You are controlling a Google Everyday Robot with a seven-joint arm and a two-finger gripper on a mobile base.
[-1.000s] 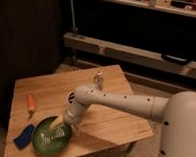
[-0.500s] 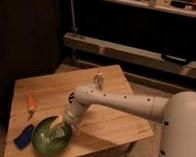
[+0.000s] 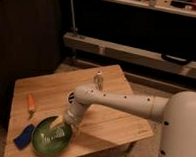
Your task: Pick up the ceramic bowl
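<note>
dim room, dark panelling behind, and a long pale ledge (image 3: 143, 54) running across the back wall with a dark handle-like shape (image 3: 174, 59) lying on it toward the right. a tall dark cabinet (image 3: 24, 33) fills the left side. in front of it stands a light wooden table (image 3: 113, 125), turned so that one corner points away from me.

my arm (image 3: 125, 102), white and rounded, reaches in from the right and bends down at the elbow joint toward the table's front left part. my gripper (image 3: 57, 125) hangs at the end of it, tipped downward over the right side of the ceramic bowl (image 3: 46, 142), with its pale fingers spread apart, one over the bowl's inside and the other outside the rim. whether they touch the glaze i cannot tell. nothing is clamped between them.

the ceramic bowl sits flat on the table near the front left edge, wide, shallow and glossy green, with pale glare across its inside. just beside it on the left lies a flat blue sponge (image 3: 23, 137), close to the table's edge. farther back on the left lies a small orange piece (image 3: 32, 103), well apart from the bowl. near the far corner a small white bottle (image 3: 98, 80) stands upright, behind my arm.
</note>
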